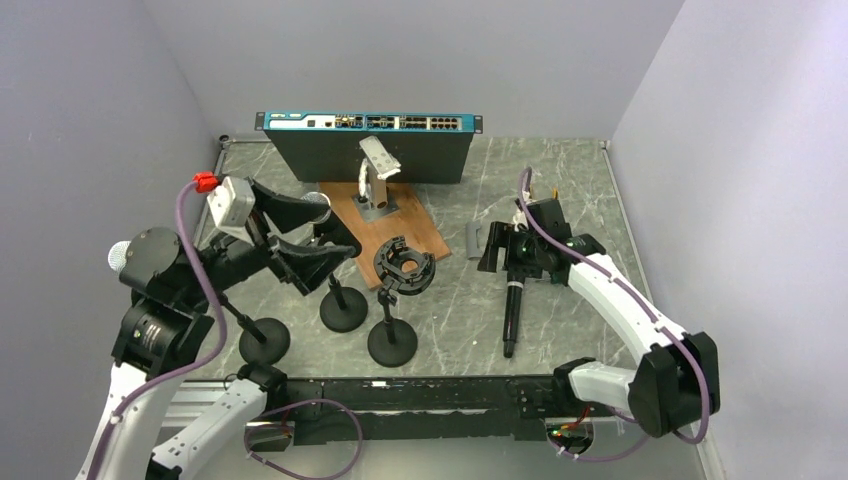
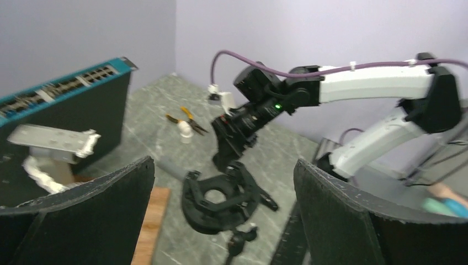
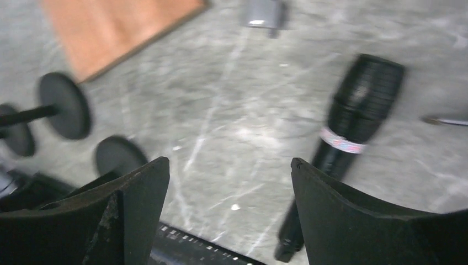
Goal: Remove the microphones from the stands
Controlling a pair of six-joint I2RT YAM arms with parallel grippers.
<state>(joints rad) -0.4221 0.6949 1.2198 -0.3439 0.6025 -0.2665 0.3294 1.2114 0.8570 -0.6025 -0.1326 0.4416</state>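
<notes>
Black handheld microphone [image 1: 511, 305] lies on grey table [image 1: 455, 310] near black ring-mount stand [image 1: 404, 268] | our left gripper [image 2: 223, 171], right gripper [image 3: 229, 165] both agape.

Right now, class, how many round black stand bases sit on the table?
3: the left base beside the left arm, the middle base slightly farther back, the right base under the ring mount. The left arm may hide others.

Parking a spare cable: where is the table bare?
The grey stone table is bare between the black round-base stands and the black microphone lying flat, also at its far right corner. Crowded on the left around the stands and brown wooden board.
</notes>
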